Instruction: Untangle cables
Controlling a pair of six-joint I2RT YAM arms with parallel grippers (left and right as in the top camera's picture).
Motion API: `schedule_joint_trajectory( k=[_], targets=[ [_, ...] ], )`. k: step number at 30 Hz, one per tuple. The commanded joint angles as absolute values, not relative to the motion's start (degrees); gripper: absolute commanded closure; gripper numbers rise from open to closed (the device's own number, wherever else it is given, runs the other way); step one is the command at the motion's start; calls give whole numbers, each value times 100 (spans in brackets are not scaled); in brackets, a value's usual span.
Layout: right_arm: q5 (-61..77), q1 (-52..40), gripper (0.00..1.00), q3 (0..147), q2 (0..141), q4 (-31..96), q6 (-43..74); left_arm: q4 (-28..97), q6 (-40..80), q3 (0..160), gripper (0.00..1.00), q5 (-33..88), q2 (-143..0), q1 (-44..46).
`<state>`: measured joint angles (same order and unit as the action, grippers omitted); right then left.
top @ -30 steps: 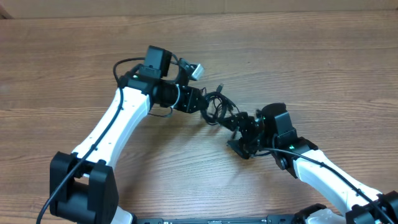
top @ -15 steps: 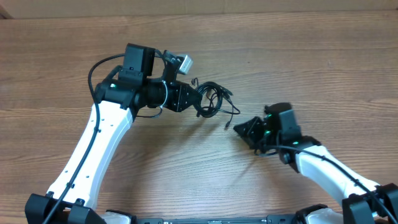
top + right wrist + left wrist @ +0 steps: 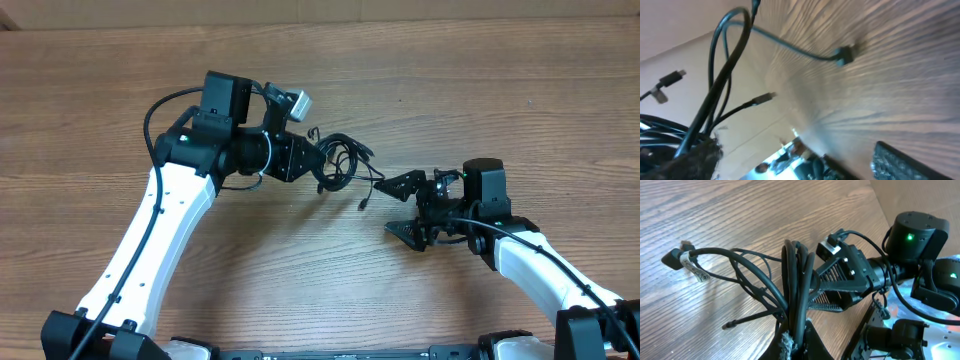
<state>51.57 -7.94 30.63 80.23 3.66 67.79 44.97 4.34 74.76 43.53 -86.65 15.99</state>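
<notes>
The cables (image 3: 347,165) are a small bundle of thin black cords with loose plug ends, hanging well above the table. My left gripper (image 3: 320,166) is shut on the bundle; the left wrist view shows the cords (image 3: 796,280) pinched between its fingers (image 3: 796,342). One plug end (image 3: 362,203) trails toward the right. My right gripper (image 3: 403,208) is open and empty, just right of the bundle, one finger reaching near the cords. In the right wrist view the cords (image 3: 722,65) and plugs (image 3: 842,55) hang ahead of its open jaws (image 3: 795,162).
The wooden table (image 3: 300,270) spreads all around. A white camera block (image 3: 297,102) sits on the left wrist. The right arm's white link (image 3: 540,275) runs to the lower right corner.
The left arm pulled the bundle left and away from the right gripper, then held still. The right gripper let go, turned and opened wide, now farther from the trailing cords.
</notes>
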Motion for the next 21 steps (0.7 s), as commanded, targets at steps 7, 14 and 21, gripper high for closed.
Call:
schedule_joint_trajectory(
  k=[7, 14, 21],
  targets=[
    [5339, -1369, 14, 3083, 8034, -272, 7804, 4497, 1055, 7623, 96, 3186, -8582, 1809],
    [4298, -1896, 17, 3083, 8034, -928, 8558, 4501, 1031, 7625, 96, 3109, -8582, 1811],
    [3214, -2169, 20, 3083, 8040, -1455, 8914, 4525, 1031, 7623, 96, 3114, -8582, 1846]
  ],
)
